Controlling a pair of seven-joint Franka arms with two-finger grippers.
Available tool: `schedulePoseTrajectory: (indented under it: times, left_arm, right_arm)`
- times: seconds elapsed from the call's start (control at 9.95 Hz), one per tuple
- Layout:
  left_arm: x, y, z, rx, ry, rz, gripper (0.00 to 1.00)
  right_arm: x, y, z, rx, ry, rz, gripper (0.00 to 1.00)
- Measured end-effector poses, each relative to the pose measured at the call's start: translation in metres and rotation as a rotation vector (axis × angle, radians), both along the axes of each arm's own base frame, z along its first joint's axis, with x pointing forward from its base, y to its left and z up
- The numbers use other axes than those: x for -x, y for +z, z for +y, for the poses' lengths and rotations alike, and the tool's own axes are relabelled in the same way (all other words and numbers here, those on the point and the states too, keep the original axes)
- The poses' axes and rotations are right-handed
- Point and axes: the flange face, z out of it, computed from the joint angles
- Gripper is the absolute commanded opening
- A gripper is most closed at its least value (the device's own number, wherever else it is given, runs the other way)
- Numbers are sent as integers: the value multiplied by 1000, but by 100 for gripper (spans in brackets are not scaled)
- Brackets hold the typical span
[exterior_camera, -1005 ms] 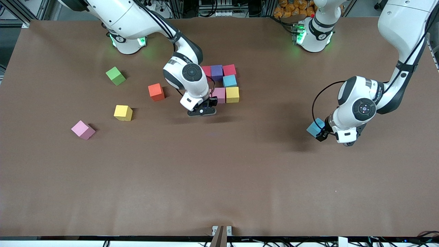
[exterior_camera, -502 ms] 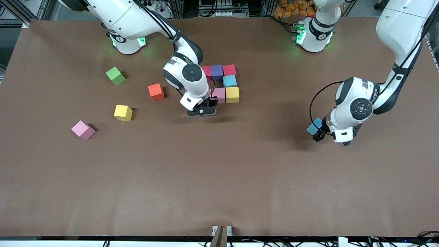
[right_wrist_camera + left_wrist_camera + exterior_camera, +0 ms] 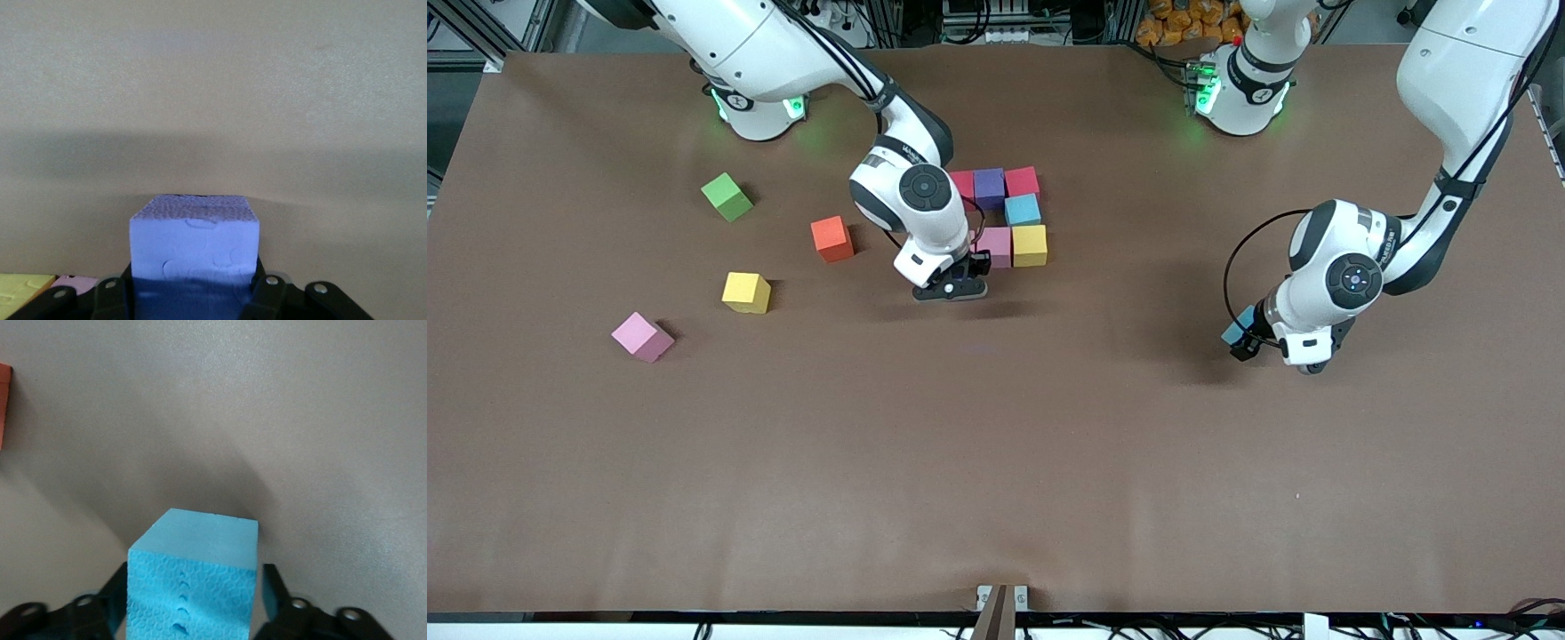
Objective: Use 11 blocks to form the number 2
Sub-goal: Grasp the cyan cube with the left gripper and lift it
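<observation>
A: Blocks, loose – pink block (image 3: 641,336), yellow block (image 3: 746,292), orange block (image 3: 831,238) toward the right arm's end, well apart from the right gripper (image 3: 950,289).
B: Right gripper?
A: Clamped on a purple block (image 3: 194,252), just beside the partial number 2 (image 3: 1009,216).
B: Left gripper (image 3: 1303,360)?
A: Closing on a light blue block (image 3: 192,583).

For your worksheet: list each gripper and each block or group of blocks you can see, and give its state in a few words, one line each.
Left gripper: jaws around a light blue block.
Right gripper: jaws closed on a purple block, beside the partial number 2.
Partial number 2: unfinished, blocks touching.
Orange block: loose on table.
Yellow block: loose.
Pink block: loose.
Green cube: loose, apart.
</observation>
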Motion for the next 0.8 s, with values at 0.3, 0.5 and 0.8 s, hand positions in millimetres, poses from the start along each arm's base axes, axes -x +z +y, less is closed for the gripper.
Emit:
schedulePoseTrajectory:
  times: [0.3,0.5,0.8]
  left_arm:
    - [-6,7,-4,5,1,-22,0]
    - [-16,25,-25,16,11,-52,0]
    - [-35,70,-75,39,-46,-95,0]
  right_arm:
    - [0,0,0,0,0,0,72]
    - [-1,1,1,-2,-2,-3,75]
    - [-10,8,0,-12,-16,-16,80]
